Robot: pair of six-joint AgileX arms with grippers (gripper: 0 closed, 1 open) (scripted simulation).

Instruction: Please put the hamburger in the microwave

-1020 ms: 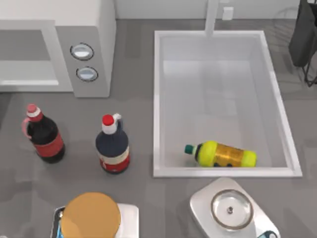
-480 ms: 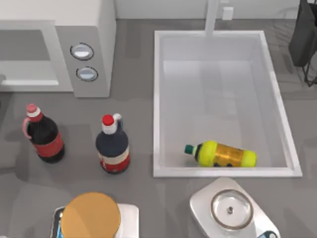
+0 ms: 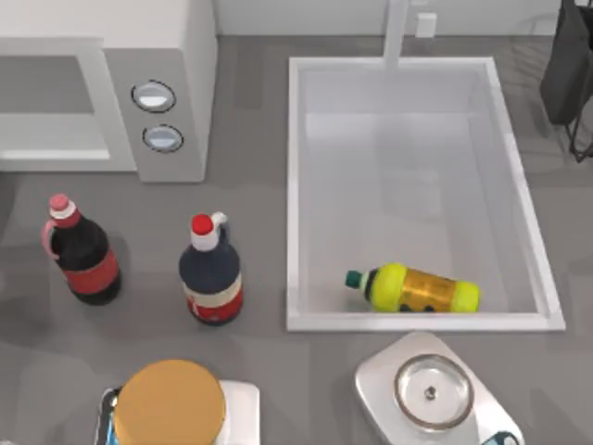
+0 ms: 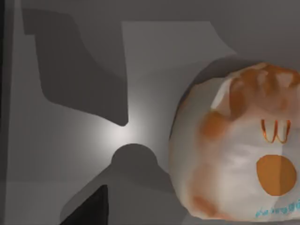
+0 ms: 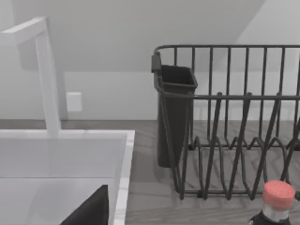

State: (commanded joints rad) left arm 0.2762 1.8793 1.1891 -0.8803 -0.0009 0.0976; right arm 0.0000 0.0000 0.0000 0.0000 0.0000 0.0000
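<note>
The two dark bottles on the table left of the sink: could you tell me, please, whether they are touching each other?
Apart. The top view shows bare grey table between the pink-capped bottle and the red-capped bottle.

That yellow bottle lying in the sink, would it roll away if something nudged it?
Probably. The yellow bottle lies on its side in the sink, and its rounded body looks free to roll. It sits close to the sink's near wall, so that wall would likely stop it soon. Its smooth, glossy surface may also be slippery to grip.
</note>
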